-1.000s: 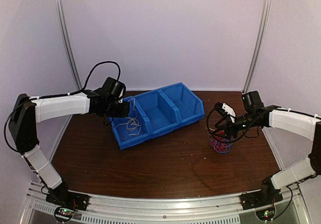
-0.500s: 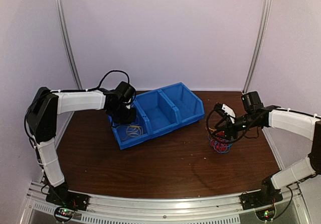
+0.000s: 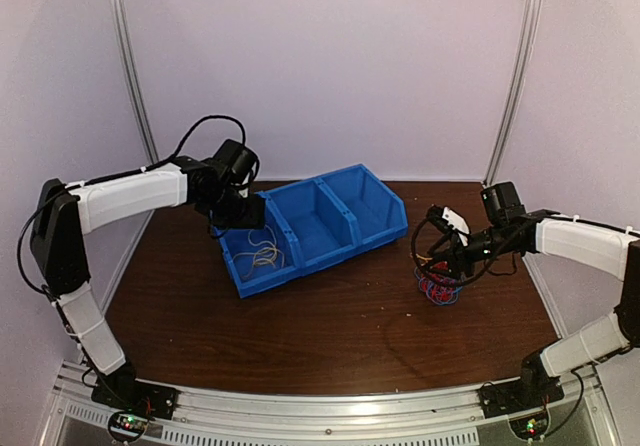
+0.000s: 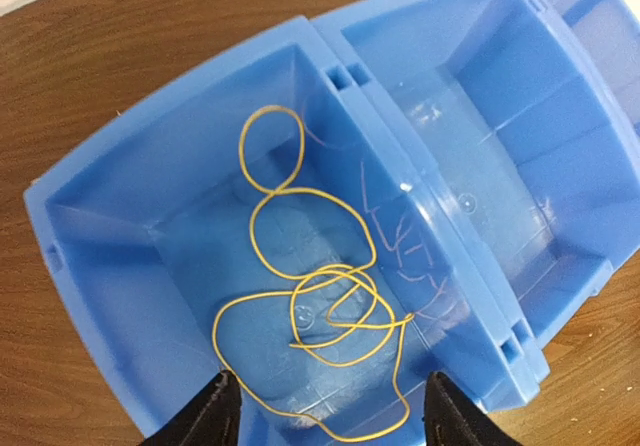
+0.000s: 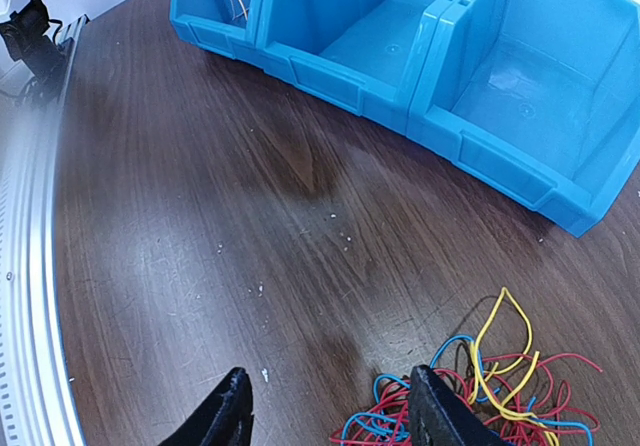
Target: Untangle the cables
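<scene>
My left arm reaches out over the table (image 3: 330, 336), elbow raised and wrist bent down. The left gripper (image 4: 330, 411) hangs over the left end compartment of the bin (image 3: 300, 269), fingers spread and pinching nothing. My right arm stretches inward from the right side with its forearm low. The right gripper (image 5: 333, 411) is well above the table to the right of the bin, its fingers also spread, with the near edge of the tangle (image 5: 480, 406) lying below them and not clamped.

I count one blue bin with three compartments. One loose yellow cable (image 4: 335, 311) lies looped on the floor of the left one; the other two look bare. There is one tangle of red, blue and yellow cables, but I cannot tell how many strands it holds.
</scene>
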`<control>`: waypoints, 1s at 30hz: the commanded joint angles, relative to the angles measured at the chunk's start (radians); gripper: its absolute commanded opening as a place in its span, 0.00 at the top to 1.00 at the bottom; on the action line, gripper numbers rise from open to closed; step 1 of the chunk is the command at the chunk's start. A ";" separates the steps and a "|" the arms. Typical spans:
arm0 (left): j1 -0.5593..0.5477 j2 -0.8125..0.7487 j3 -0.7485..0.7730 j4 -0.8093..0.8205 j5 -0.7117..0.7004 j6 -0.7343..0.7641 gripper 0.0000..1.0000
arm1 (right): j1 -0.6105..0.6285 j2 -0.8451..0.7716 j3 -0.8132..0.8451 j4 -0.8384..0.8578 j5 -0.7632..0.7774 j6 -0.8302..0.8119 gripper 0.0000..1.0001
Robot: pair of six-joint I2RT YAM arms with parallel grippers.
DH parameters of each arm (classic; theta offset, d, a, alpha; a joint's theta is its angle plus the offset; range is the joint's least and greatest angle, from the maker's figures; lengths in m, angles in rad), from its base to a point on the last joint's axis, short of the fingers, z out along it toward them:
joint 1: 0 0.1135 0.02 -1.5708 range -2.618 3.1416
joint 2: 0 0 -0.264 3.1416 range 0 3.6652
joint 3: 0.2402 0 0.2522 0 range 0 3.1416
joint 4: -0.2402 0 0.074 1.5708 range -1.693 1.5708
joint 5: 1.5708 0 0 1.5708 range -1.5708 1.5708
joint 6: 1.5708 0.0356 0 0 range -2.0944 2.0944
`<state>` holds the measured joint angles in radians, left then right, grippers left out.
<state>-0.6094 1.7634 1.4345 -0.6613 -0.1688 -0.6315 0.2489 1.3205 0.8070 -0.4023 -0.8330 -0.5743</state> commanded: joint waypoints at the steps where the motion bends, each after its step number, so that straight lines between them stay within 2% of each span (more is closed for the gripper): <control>1: 0.005 -0.072 0.024 0.008 -0.081 0.044 0.36 | -0.003 0.006 0.001 -0.012 0.000 -0.010 0.46; 6: 0.007 -0.054 0.045 0.050 -0.099 0.072 0.38 | -0.003 -0.007 0.004 -0.016 0.004 -0.009 0.46; 8: 0.005 -0.051 0.053 0.089 -0.026 0.102 0.42 | -0.004 -0.023 0.011 -0.018 0.010 0.000 0.46; 12: -0.040 -0.129 -0.002 0.289 0.123 0.239 0.44 | -0.041 -0.075 0.039 -0.007 0.027 0.050 0.48; 16: -0.121 -0.257 -0.132 0.535 0.215 0.390 0.44 | -0.117 -0.095 0.079 -0.011 0.064 0.085 0.52; 22: -0.201 -0.365 -0.300 0.784 0.359 0.497 0.45 | -0.188 -0.035 0.149 -0.043 0.118 0.081 0.60; 30: -0.294 -0.367 -0.484 1.009 0.387 0.392 0.45 | -0.173 0.094 0.240 -0.097 0.200 0.034 0.57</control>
<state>-0.8722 1.3846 1.0199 0.1535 0.1738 -0.1936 0.0628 1.3651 0.9916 -0.4530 -0.7059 -0.5140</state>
